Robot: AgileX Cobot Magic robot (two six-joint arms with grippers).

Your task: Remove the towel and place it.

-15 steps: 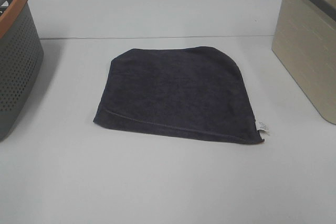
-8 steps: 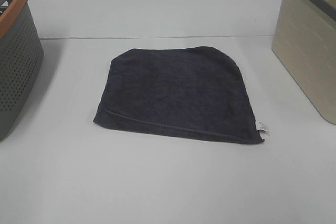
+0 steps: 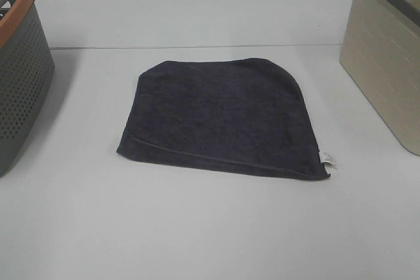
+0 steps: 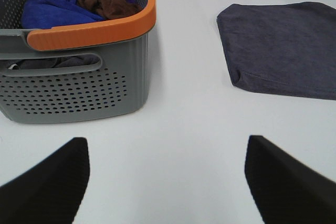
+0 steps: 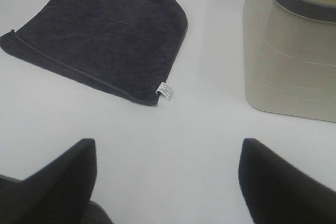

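Only the fingers of each tool show. The left tool point(image 4: 168, 182) appears as two matte black wedge-shaped fingers point(image 4: 47, 187) with smooth rounded upper edges, one broader than the other. The right tool point(image 5: 168, 182) looks alike: two plain black fingers point(image 5: 286, 182), slightly blurred, without visible screws, cables or markings. A darker, faintly textured patch sits beside its other finger.

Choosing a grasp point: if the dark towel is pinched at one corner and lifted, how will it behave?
The towel is thin terry lying flat, so it will probably droop and hang limp. It looks light. Pushed across the table, it would likely bunch rather than slide whole.
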